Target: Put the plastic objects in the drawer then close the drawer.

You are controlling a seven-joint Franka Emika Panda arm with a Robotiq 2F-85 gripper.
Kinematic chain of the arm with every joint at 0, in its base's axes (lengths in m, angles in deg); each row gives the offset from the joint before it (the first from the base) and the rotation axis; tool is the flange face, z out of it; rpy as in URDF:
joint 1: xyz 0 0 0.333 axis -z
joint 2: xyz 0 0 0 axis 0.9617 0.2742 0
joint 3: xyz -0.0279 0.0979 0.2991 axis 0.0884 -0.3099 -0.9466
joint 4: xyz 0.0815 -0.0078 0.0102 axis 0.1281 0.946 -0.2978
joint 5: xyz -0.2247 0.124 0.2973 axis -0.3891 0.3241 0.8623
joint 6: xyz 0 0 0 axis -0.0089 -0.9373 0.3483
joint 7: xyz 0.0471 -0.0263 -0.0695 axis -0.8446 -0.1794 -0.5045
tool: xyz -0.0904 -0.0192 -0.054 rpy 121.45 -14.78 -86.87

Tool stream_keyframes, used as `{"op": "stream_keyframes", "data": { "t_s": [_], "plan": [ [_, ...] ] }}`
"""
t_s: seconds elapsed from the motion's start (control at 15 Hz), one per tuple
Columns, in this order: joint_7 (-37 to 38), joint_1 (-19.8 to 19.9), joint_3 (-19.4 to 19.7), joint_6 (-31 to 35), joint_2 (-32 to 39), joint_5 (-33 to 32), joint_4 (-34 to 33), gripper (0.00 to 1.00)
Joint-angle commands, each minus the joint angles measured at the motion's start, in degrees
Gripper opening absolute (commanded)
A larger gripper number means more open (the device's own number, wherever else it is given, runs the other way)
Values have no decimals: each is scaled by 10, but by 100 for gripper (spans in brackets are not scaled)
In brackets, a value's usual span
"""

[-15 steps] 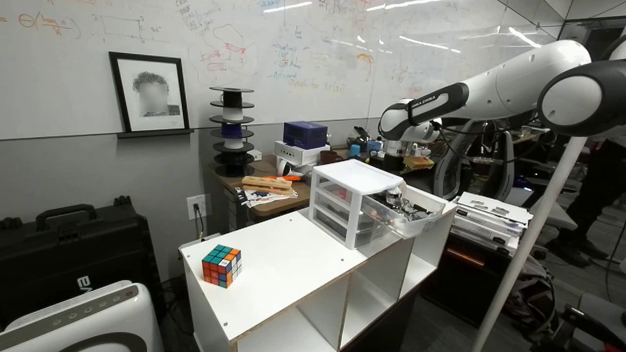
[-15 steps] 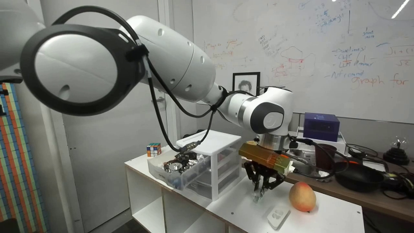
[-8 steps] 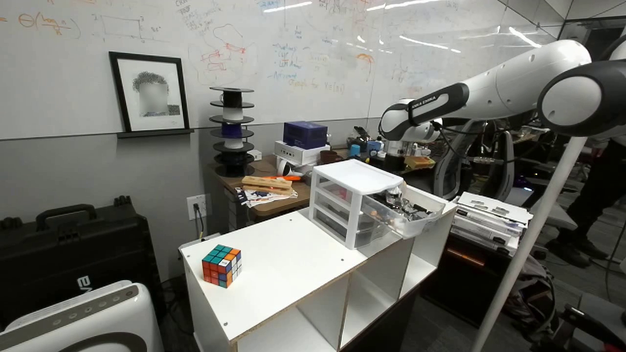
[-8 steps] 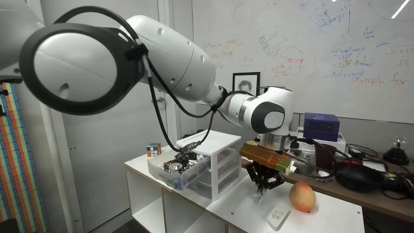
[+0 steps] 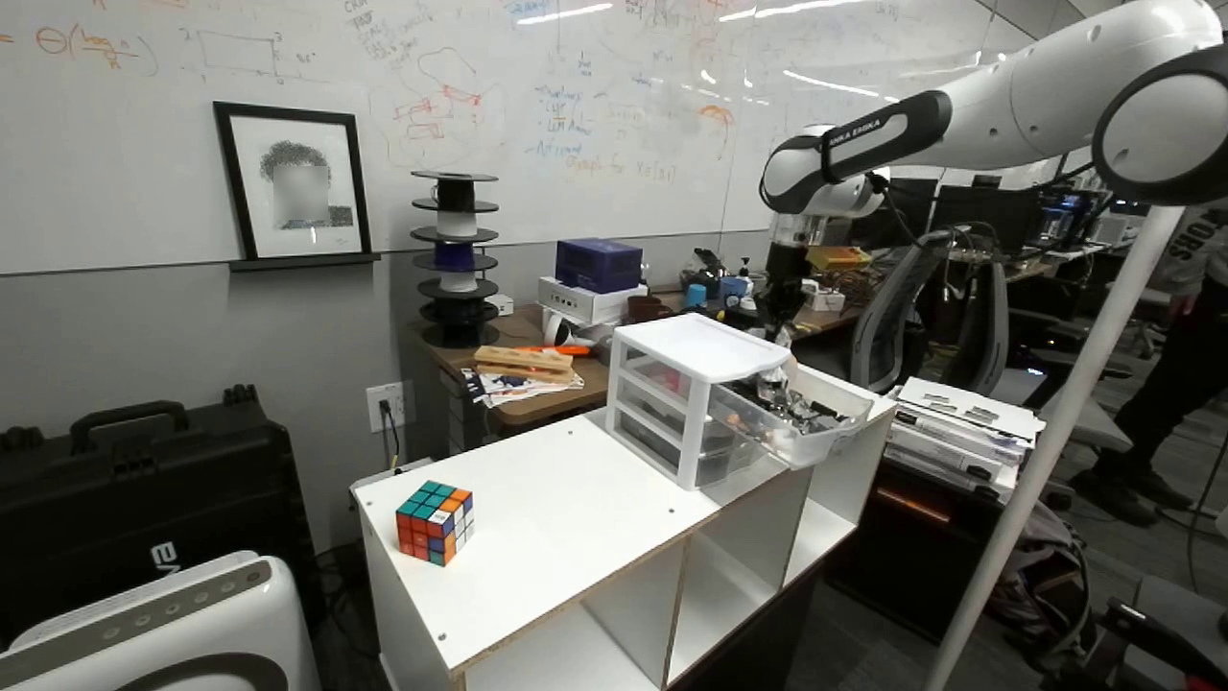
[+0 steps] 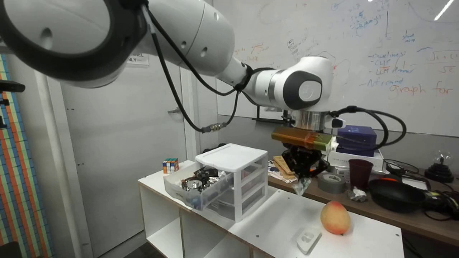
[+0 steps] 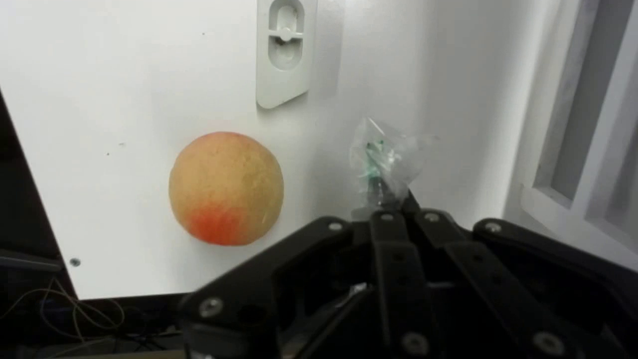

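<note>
Raised since half a second ago, your pincer [image 6: 303, 177] now hangs above the white bench [image 6: 269, 229], clenched on a crumpled clear plastic wrapper [image 7: 390, 162], so the pick appears done and the carry is next. Pulled open and holding silvery and dark items [image 6: 195, 184], the drawer [image 6: 216, 191] juts from the white drawer unit [image 6: 233, 157], whose top edge you will likely need to clear through what looks like open room above. Below, a white molded plastic piece [image 6: 308, 240] lies near the mango [image 6: 335, 217], apparently yet to be fetched.
</note>
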Motion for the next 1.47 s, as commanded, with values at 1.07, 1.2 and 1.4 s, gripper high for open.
{"op": "stream_keyframes", "data": {
  "t_s": [1.07, 1.2, 1.4],
  "plan": [
    [20, -115, -14, -46, -428, -133, 517, 1],
    [-26, -114, -25, -60, -446, -139, 540, 1],
    [-73, -123, -44, -57, -464, -140, 580, 1]
  ]
}}
